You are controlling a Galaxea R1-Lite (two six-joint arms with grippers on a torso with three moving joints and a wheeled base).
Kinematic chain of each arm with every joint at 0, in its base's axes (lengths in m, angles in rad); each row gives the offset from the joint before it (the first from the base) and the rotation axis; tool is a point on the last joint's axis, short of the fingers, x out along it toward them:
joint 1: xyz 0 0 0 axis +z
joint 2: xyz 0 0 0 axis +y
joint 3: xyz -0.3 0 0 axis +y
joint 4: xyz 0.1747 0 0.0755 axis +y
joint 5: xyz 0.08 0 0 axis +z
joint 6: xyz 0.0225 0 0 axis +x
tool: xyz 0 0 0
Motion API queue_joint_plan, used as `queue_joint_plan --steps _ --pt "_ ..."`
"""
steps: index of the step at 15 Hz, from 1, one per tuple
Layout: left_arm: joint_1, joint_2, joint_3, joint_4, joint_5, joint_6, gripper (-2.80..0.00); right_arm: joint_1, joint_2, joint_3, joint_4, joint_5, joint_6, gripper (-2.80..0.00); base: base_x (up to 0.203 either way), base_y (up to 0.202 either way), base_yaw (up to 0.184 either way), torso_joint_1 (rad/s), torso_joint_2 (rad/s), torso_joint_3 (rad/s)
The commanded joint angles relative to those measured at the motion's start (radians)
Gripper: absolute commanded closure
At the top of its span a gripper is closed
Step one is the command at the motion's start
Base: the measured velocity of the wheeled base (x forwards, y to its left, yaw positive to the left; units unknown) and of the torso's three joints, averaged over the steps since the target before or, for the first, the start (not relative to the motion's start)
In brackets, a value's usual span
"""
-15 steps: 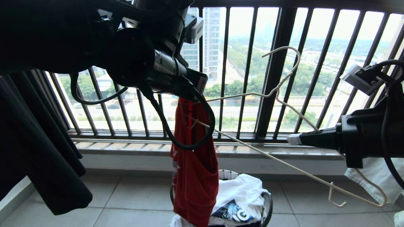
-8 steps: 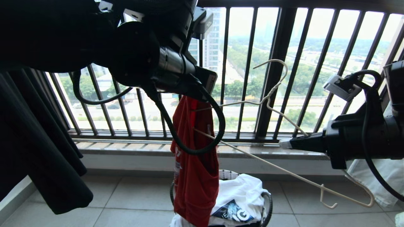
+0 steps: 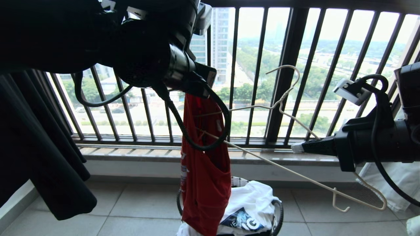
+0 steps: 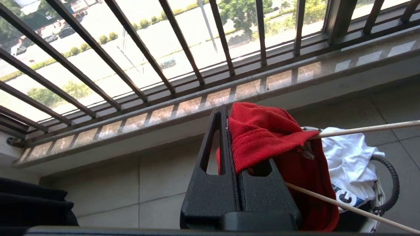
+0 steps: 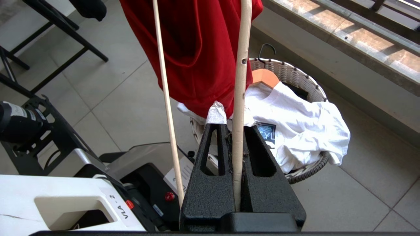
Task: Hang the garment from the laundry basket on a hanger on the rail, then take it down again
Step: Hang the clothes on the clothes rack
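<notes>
Here the left gripper (image 4: 229,137), raised and angled downward, has its fingers clamped on the collar of the red garment (image 3: 205,183), which hangs below them over the laundry basket (image 3: 277,209). The right gripper (image 5: 234,131) reaches level, fingers pinching the hanger (image 3: 295,119).

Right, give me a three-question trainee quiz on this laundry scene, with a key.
1. True or false: the left gripper is shut on the red T-shirt.
2. What does the right gripper hold? A) white T-shirt B) wire hanger C) basket rim
3. Fill in: the white T-shirt lies in the ____.

Key: 1 true; 2 B; 3 laundry basket.
</notes>
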Motion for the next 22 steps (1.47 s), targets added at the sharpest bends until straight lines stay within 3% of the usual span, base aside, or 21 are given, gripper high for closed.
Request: queue_joint_plan --steps 1,6,11,17,22 --pt "0.028 0.001 0.0 -0.009 0.02 0.013 0.0 -0.005 -0.012 0.001 0.003 0.002 -0.008 0.0 0.0 0.0 0.0 0.0 0.0 0.0" --pt "0.04 -0.01 0.0 -0.02 0.016 0.022 0.0 -0.005 -0.013 -0.001 0.015 0.002 -0.026 0.0 0.0 0.0 0.0 0.0 0.0 0.0" --pt "-0.023 -0.007 0.002 -0.018 0.013 0.013 0.0 -0.003 0.005 -0.003 0.013 0.007 -0.026 0.0 0.0 0.0 0.0 0.0 0.0 0.0" --pt "-0.032 0.002 0.002 -0.018 0.013 0.011 0.0 0.005 -0.012 -0.004 0.008 0.006 -0.021 0.0 0.0 0.0 0.0 0.0 0.0 0.0" --pt "-0.031 0.008 0.012 -0.011 0.022 0.014 0.0 -0.066 -0.053 -0.018 -0.01 -0.002 -0.021 0.0 0.0 0.0 0.0 0.0 0.0 0.0"
